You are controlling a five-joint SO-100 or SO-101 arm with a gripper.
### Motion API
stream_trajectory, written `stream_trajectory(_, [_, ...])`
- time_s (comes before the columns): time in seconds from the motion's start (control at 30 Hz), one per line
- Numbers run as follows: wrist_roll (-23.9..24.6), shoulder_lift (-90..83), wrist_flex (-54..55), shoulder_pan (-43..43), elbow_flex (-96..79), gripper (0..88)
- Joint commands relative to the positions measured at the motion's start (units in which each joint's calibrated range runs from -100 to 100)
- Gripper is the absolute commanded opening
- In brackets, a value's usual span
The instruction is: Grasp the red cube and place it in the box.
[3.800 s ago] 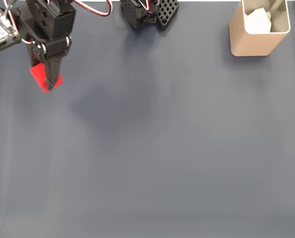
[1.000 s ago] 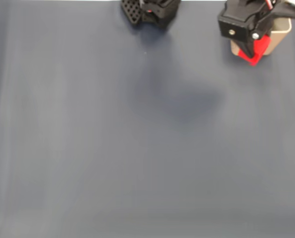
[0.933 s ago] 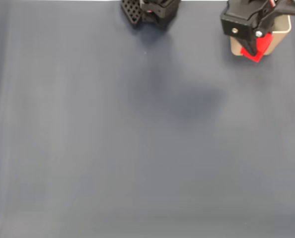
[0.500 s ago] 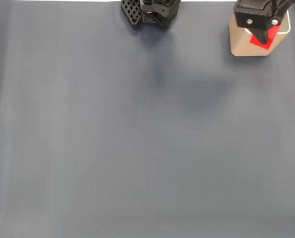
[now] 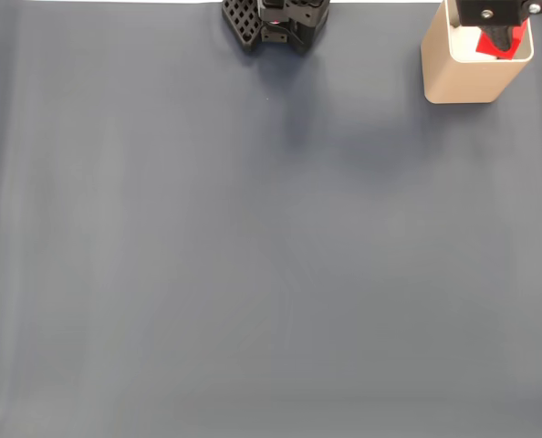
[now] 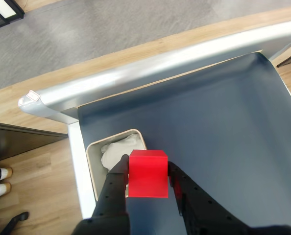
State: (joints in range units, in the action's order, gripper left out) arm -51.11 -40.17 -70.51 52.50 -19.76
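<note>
In the wrist view we see the hand [image 6: 148,178] nearest the camera, its two black fingers [image 6: 117,183] clamped on opposite sides of the red cube [image 6: 147,172], which is held off the worktop [image 6: 224,122]. Just beyond the cube stands the box [image 6: 94,169], open-topped, with a white crumpled lump [image 6: 117,149] inside it. Past the dark blue worktop runs a metal edge rail [image 6: 150,66], then wooden floor [image 6: 33,161]. In the fixed view we find the hand [image 5: 501,36] directly over the box [image 5: 463,78] mouth at the top right corner, the red cube [image 5: 499,42] showing within the rim outline. The black lattice robot base [image 5: 276,23] sits at the top edge, well apart from the box.
</note>
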Motion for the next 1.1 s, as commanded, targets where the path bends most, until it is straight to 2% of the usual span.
stream_trajectory(0.0, [-0.34,0.32,1.29,1.57,1.44,0.1])
stream_trajectory(1.07, [-0.24,0.58,2.85,6.46,-2.94,0.1])
